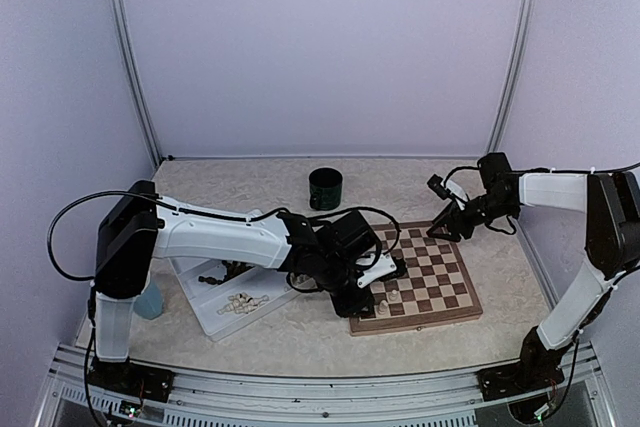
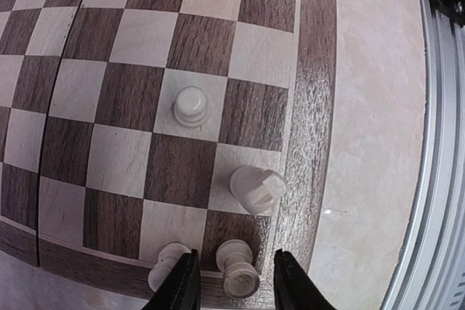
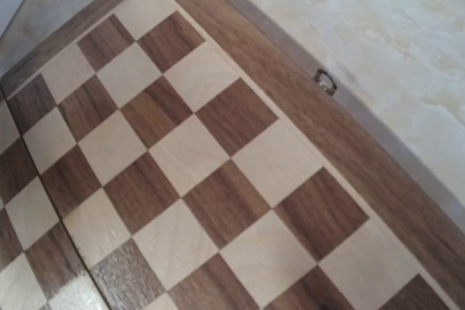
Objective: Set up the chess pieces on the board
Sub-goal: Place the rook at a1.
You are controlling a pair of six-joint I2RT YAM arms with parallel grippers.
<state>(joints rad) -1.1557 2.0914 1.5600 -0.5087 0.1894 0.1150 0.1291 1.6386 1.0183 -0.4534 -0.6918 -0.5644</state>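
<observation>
Left wrist: rounded cream chess pieces (image 2: pixel 191 105), grained wooden board (image 2: pixel 314 107)

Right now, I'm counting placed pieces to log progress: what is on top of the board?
Four cream pieces sit near one corner of the board, one inside the left pincer. From above, the left arm covers that corner, so more could be hidden.

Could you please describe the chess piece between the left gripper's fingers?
Find the chessboard, then its corner nearest the left arm, where four cream pieces cluster. That piece is framed by the left gripper's black fingers; the others sit outside them.
</observation>
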